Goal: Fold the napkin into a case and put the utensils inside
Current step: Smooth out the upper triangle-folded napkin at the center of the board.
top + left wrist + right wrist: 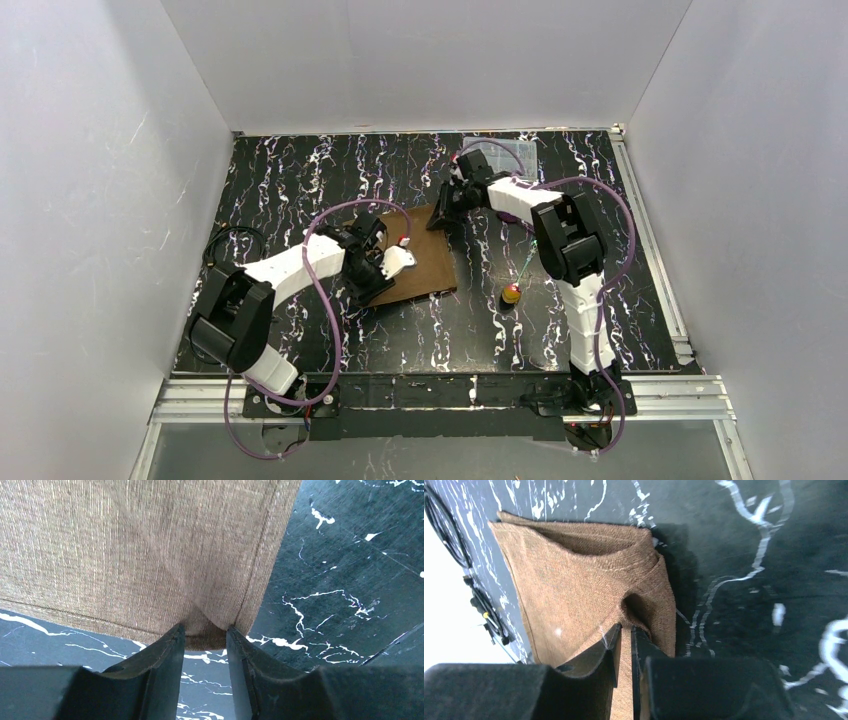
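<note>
Napkin [425, 262]: I am seeing the brown cloth lying on the surface [300, 170] left of centre, between the two arms. In the right wrist view it is showing as doubled over, with one layer curling up into an open fold.

Left end effector [205, 632]: it is reaching onto the near left part of the napkin. In the left wrist view the cloth is gathering into creases that run down between the two dark fingers [165, 655], so I am reading it as clamped on the napkin's corner.

Right end effector [625, 630]: it is working at the napkin's far right corner. Its fingers are standing almost together, with a strip of cloth passing between them, so it is gripping the napkin's edge.

Gold-orange-headed utensil [511, 293]: it is lying on the bare surface to the right of the napkin and apart from it, just beside the right arm. Its thin handle is pointing away toward the far side.

Clear box [500, 152]: it is sitting at the far edge of the surface, behind the right arm.
</note>
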You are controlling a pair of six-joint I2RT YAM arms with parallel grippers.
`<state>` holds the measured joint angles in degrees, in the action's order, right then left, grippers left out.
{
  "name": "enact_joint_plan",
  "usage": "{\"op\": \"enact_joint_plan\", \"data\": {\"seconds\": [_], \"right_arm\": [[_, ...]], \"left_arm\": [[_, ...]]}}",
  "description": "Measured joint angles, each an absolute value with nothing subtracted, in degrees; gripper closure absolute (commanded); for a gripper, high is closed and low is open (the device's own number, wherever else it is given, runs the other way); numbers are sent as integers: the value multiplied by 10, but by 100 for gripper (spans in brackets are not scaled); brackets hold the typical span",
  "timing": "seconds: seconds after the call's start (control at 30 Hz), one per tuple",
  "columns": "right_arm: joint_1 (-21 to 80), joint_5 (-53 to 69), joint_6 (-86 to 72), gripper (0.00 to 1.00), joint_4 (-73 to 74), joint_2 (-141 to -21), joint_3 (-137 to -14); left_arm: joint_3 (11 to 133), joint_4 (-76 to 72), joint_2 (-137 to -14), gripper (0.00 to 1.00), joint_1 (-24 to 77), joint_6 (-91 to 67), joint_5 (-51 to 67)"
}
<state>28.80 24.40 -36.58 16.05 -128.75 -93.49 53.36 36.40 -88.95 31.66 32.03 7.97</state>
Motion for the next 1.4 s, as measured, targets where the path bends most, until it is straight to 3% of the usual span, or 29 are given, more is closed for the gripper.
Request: {"op": "enact_joint_plan", "data": {"seconds": [0.47,1.0,1.4], "right_arm": [[259,307,-387,75,119,-1294,-933],[242,313,-389,79,92,-1322,-942],[239,276,-399,78,41,-1277,-868]], "left_arm": [[492,332,-884,68,317,365,23],[485,310,-881,69,320,416,-39],[582,378,-816,51,265,413,28]]}}
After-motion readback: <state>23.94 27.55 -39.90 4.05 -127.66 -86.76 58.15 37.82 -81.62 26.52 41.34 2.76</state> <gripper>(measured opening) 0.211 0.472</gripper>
